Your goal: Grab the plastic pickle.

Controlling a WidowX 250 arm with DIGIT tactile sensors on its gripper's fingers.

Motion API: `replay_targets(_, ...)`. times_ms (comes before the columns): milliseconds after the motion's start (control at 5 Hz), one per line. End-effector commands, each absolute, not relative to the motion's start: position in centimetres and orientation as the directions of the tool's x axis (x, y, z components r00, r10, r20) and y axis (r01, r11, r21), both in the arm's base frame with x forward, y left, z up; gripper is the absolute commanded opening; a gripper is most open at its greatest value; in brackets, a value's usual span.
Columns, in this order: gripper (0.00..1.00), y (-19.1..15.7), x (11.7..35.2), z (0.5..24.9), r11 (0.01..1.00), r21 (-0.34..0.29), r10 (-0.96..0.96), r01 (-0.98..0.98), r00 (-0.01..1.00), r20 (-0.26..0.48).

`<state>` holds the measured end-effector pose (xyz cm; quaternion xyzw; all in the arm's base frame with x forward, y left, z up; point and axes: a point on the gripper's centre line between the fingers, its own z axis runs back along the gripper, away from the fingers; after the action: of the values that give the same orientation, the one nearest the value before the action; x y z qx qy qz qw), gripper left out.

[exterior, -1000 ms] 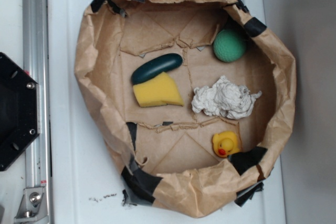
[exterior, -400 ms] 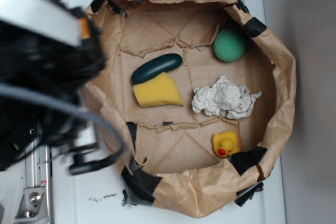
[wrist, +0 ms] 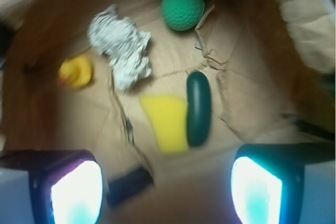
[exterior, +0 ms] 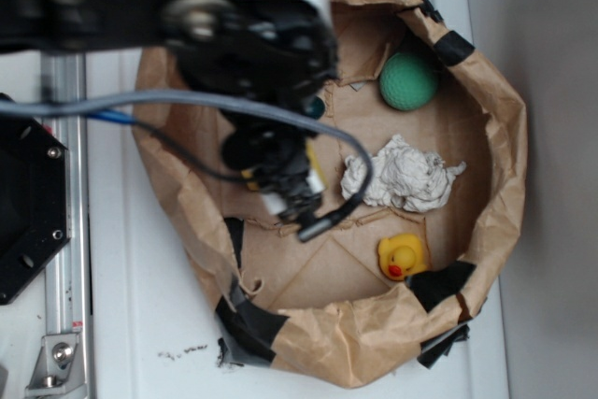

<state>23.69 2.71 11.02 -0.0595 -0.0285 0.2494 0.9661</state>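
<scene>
The plastic pickle (wrist: 199,108), dark green and glossy, lies on the brown paper floor against the right side of a yellow sponge (wrist: 167,121) in the wrist view. My gripper (wrist: 167,190) is open, its two lit pads wide apart at the bottom corners with nothing between them, and it hovers short of the pickle. In the exterior view the arm and gripper (exterior: 280,170) cover the sponge and nearly all of the pickle (exterior: 316,107), of which only one dark tip shows.
Everything sits inside a rolled-down brown paper bag (exterior: 486,137) with black tape on its rim. A light-green ball (exterior: 408,80) lies at the back right, crumpled white paper (exterior: 402,175) in the middle, a yellow rubber duck (exterior: 402,256) at the front right.
The arm has swung in from the left and now hangs over the bag, covering the pickle and sponge. The objects in the bag have not moved.
</scene>
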Motion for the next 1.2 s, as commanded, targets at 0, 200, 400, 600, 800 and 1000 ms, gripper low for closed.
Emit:
replay_targets(0,1.00,9.1,25.1,5.9,0.758,-0.026,0.652,-0.652,0.758,0.016)
replay_targets(200,1.00,9.8,25.2,3.1,0.765,0.001,0.644,-0.644,0.764,-0.033)
replay_targets(400,1.00,10.0,25.7,1.4,0.783,0.013,0.621,-0.621,0.781,-0.074)
replay_targets(600,0.00,8.6,25.4,0.8,0.815,0.046,0.579,-0.578,0.812,-0.067)
replay_targets(800,0.00,7.4,25.0,1.6,0.832,0.040,0.555,-0.553,0.831,-0.048)
replay_targets(1000,0.00,6.8,24.8,2.1,0.842,0.054,0.538,-0.536,0.842,-0.031)
